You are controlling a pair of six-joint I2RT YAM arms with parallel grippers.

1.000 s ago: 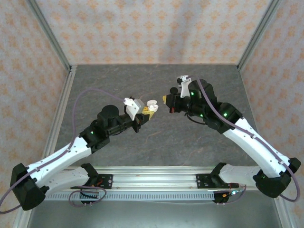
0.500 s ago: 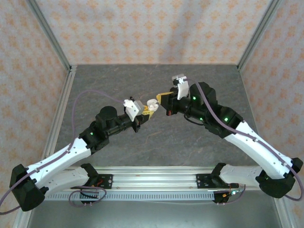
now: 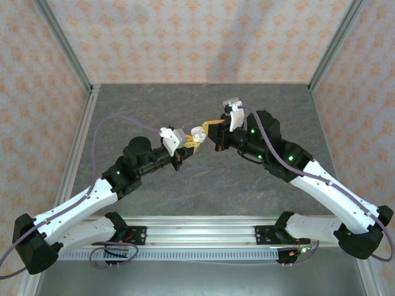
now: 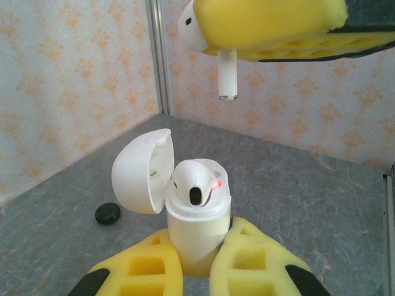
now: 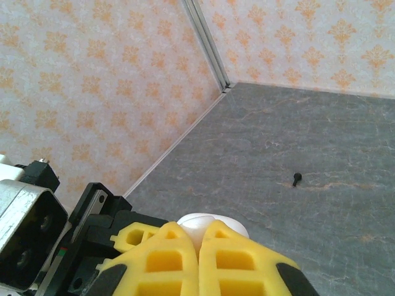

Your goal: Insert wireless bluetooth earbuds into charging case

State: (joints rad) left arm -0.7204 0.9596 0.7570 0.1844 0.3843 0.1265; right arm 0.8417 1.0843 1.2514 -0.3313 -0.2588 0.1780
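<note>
My left gripper (image 4: 197,271) is shut on the body of the white charging case (image 4: 196,231) and holds it upright above the table. The case's lid (image 4: 139,172) is swung open to the left, and one white earbud (image 4: 194,182) sits in it. My right gripper (image 3: 208,127) is shut on a second white earbud (image 4: 226,74), whose stem points down just above and slightly right of the case's opening, apart from it. In the right wrist view that earbud's head (image 5: 199,227) shows between the fingertips. In the top view the two grippers meet at the case (image 3: 197,132).
A tiny black stemmed earbud (image 5: 297,179) lies alone on the grey table (image 3: 203,185). A small black rounded object (image 4: 107,213) rests on the table left of the case. Patterned walls and metal corner posts (image 4: 157,58) enclose the table.
My right gripper has moved left with the white earbud until it hangs over the open case. My left gripper and the case have barely moved.
</note>
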